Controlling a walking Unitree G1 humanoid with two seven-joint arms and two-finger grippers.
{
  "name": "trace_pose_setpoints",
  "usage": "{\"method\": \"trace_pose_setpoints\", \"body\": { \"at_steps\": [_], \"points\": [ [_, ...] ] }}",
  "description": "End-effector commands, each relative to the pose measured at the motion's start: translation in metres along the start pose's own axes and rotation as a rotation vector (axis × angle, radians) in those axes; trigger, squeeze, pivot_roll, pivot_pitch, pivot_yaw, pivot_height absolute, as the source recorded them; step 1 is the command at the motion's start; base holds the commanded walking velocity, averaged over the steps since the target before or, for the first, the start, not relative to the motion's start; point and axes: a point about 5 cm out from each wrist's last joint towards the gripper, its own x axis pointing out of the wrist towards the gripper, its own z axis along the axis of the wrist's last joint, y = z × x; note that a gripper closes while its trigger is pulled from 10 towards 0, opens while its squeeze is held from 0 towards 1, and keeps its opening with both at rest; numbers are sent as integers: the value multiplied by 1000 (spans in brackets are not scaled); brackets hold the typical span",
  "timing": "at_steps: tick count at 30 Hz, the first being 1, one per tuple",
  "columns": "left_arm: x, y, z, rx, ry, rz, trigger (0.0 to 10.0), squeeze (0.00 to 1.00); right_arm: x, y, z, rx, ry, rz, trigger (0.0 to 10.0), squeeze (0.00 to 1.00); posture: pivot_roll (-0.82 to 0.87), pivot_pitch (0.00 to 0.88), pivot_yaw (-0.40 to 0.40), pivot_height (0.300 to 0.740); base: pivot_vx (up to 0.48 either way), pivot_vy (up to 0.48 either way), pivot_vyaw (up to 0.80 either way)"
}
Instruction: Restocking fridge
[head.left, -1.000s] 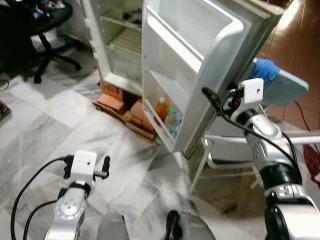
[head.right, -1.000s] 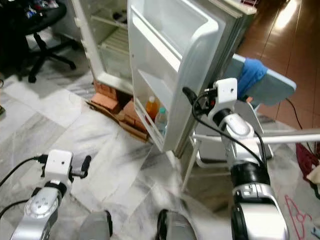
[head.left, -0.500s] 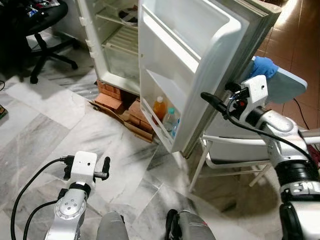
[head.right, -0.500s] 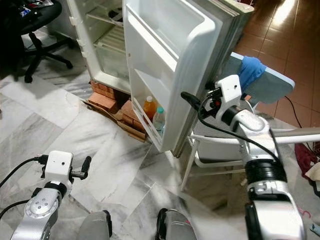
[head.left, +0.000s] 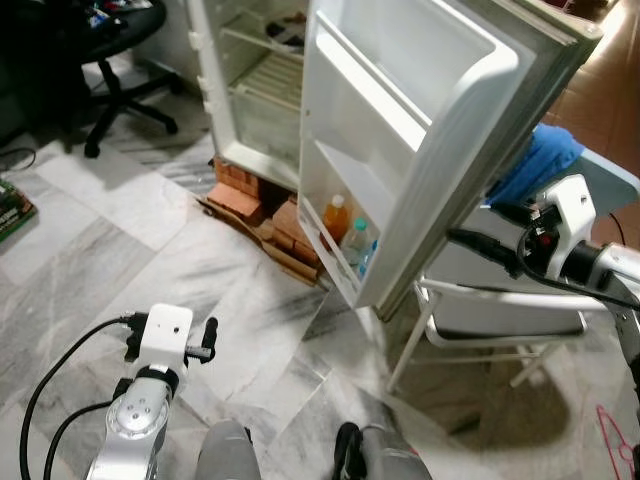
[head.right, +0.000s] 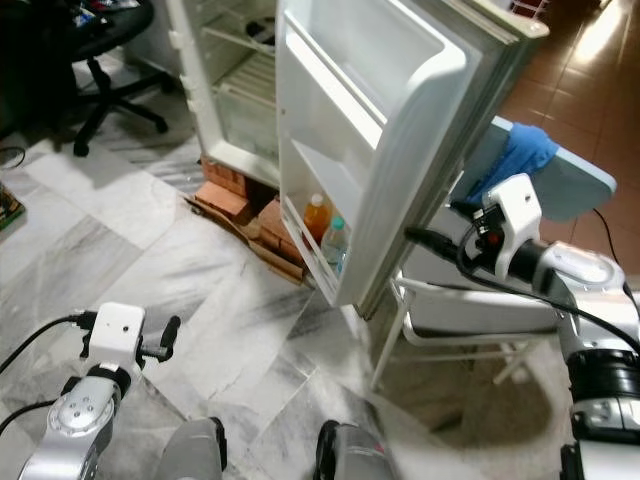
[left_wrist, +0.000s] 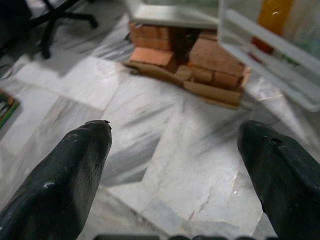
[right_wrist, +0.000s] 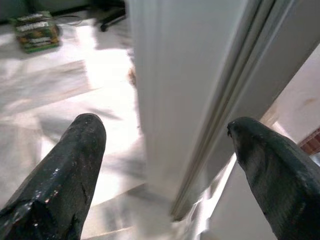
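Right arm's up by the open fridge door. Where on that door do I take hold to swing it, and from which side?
Probably the fridge door by its free vertical edge, from the outer side. The right wrist view shows that edge standing between the open fingers of the right gripper, thin enough to straddle. The inner side carries shelves with an orange bottle and clear bottle, so stay off it.

white fridge (head.left: 250, 90) open; door (head.left: 420, 150) holds two bottles (head.left: 345, 228).
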Motion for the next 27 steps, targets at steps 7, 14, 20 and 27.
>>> {"method": "trace_pose_setpoints", "body": {
  "at_steps": [7, 14, 20, 27],
  "points": [
    [2, 0, -5, 17, 23, -12, 10000, 0, -7, -8, -11, -43, -5, -230, 10000, 0, 94, 145, -23, 740, 0, 0, 0],
    [4, 0, -3, 22, 17, -13, 10000, 0, 20, -15, 33, -52, -255, -497, 10000, 0, 112, 137, -23, 740, 0, 0, 0],
    [5, 0, -1, 20, 10, -1, 10000, 0, 51, 6, 70, 35, -455, -381, 10000, 0, 124, 135, -34, 740, 0, 0, 0],
    [7, -1, -1, 22, 11, -4, 10000, 0, 66, 63, 101, 200, -573, 136, 10000, 0, 125, 128, -31, 740, 0, 0, 0]
  ]
}}
